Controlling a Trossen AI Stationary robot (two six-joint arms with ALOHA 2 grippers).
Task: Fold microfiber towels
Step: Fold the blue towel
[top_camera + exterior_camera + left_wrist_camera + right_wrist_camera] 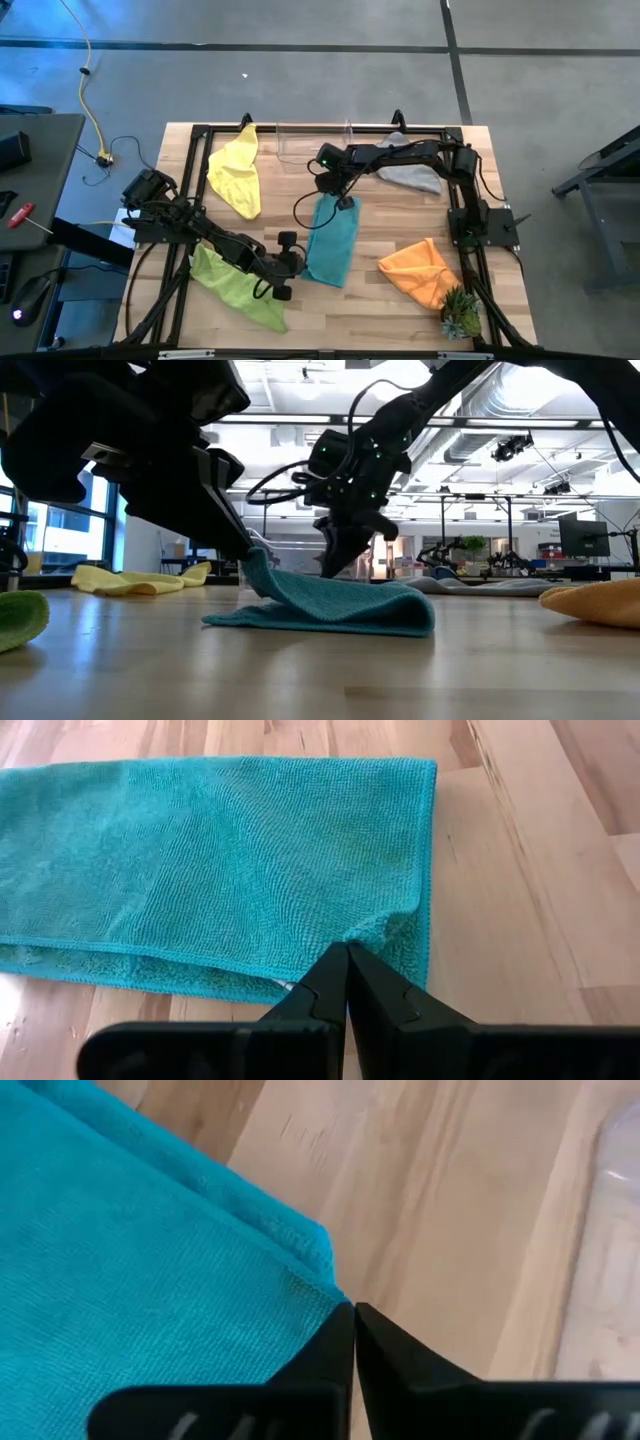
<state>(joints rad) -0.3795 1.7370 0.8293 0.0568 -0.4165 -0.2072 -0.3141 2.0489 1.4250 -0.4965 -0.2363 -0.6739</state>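
Lying mid-table, teal towel (pixel 331 243), already doubled, long axis running from front edge toward back; pinching its near left corner, left gripper (pixel 287 268), fingers closed on cloth; pinching far corner, right gripper (pixel 342 199), likewise closed.

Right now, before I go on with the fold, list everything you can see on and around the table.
teal towel: one, teal, table centre, folded into a long strip
yellow towel: one, yellow, far left
green towel: one, lime green, near left, partly under the left arm
grey towel: one, grey, far right
orange towel: one, orange, near right
plant: one, green, near right corner
bin: one, clear, far edge, middle
table: one, light wood
left gripper: shut on the teal towel's near corner
right gripper: shut on the teal towel's far corner
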